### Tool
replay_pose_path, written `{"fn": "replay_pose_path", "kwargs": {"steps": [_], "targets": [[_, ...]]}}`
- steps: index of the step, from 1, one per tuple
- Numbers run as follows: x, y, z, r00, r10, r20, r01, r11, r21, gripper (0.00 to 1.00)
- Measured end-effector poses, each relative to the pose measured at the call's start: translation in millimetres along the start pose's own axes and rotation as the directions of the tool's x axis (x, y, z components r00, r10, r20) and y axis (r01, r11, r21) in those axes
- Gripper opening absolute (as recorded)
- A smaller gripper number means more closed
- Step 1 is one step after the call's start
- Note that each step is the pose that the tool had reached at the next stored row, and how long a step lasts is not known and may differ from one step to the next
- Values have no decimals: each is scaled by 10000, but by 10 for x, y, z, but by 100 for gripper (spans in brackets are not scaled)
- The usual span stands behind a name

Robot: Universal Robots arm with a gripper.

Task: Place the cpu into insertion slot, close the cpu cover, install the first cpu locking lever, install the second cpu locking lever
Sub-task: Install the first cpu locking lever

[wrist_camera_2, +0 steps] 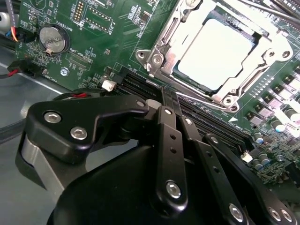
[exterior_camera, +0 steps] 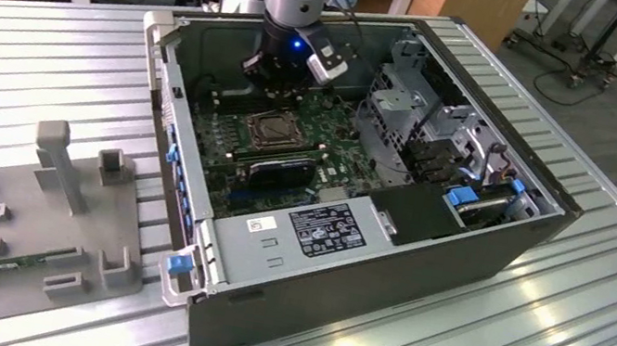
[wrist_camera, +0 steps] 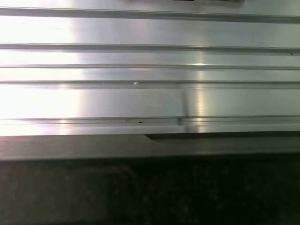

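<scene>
A flat square chip point(wrist_camera_2: 213, 51) with a pale silver top sits in its socket point(exterior_camera: 271, 131) on the green board point(wrist_camera_2: 117, 28), with a silvery frame point(wrist_camera_2: 234, 89) lying around it. The black claw point(wrist_camera_2: 171, 105) hangs just beside it, fingers pressed together, gripping nothing.

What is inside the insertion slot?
The cpu lies in the insertion slot, with the cpu cover framing its silver top. Whatever is beneath the cpu is covered by it.
</scene>
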State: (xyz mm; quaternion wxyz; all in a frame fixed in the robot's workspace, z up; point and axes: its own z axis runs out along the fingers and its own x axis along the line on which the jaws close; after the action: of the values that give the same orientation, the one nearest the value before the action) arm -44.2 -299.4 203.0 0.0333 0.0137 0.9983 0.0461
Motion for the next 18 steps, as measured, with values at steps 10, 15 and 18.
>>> {"fn": "replay_pose_path", "kwargs": {"steps": [10, 15, 18], "targets": [[0, -1, 2, 9994, -32, 344, 32, 10000, -11, 11], [3, -9, 3, 9991, -39, 425, 40, 10000, -11, 11], [4, -21, 4, 9990, -40, 437, 41, 10000, -13, 11]]}}
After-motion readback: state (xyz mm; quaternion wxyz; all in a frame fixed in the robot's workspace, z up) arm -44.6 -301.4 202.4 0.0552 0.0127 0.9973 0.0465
